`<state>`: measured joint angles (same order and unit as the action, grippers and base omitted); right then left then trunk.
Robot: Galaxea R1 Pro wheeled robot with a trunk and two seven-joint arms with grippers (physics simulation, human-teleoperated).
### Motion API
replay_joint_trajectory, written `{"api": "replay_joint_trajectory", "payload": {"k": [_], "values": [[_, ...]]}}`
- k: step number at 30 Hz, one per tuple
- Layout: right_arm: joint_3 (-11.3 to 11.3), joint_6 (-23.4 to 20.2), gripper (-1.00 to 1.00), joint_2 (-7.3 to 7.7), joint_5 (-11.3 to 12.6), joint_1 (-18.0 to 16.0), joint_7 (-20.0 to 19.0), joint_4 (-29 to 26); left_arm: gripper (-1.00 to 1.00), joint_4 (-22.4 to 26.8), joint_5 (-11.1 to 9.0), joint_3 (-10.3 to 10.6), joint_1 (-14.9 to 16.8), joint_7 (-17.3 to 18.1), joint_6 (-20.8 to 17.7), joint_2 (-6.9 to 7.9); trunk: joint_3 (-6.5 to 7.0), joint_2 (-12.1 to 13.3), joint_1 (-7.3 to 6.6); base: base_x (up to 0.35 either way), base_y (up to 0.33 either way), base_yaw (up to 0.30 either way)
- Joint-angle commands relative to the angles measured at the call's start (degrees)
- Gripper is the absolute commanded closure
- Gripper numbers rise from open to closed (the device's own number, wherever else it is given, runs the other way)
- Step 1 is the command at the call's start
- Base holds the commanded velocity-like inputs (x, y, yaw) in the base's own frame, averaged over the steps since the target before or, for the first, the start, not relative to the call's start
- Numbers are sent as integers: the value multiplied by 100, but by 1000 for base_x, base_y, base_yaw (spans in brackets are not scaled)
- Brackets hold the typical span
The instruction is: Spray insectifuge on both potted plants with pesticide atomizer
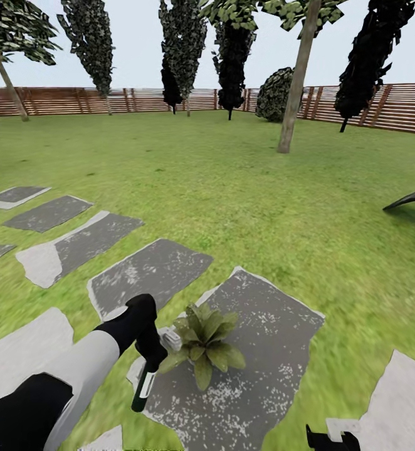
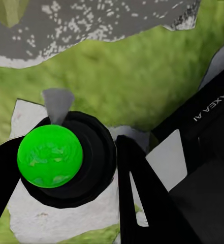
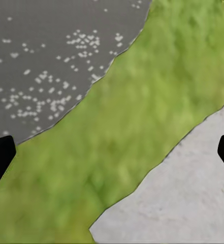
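Pesticide atomizer [image 1: 143,385] seemingly in left gripper [image 1: 150,358]

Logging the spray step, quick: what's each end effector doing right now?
Left end effector: closed, holding the atomizer beside the plant.
Right end effector: open, empty.

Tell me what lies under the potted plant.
A grey stone paving slab lies beneath the potted plant. Its leaves cover the pot and the stone directly below.

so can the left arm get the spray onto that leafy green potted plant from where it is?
Probably yes: the left gripper holds the slim dark atomizer right beside the potted plant on the grey paving slab, with nothing between them.
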<state>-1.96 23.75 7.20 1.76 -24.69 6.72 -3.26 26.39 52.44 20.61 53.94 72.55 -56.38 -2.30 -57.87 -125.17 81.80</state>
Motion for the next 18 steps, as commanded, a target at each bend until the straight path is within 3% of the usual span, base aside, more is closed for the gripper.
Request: {"api": "replay_joint_trajectory", "payload": {"k": [1, 7, 15, 18], "values": [[-23, 15, -100, 1, 18, -1, 14, 1, 100, 6, 63, 5, 3, 57, -46, -5, -5, -2, -1, 0, -205, 268], [-23, 15, -100, 1, 18, -1, 14, 4, 100, 6, 65, -4, 2, 57, -48, -11, -5, -2, -1, -48, -268, 46], [-23, 15, -100, -8, 18, -1, 14, 9, 100, 5, 65, 5, -12, 55, -48, -5, -5, -2, -1, 4, -275, 258], [-23, 15, -100, -8, 18, -1, 14, 6, 100, 5, 65, 5, -14, 56, -48, 2, -5, -2, -1, 55, -249, 91]]}}
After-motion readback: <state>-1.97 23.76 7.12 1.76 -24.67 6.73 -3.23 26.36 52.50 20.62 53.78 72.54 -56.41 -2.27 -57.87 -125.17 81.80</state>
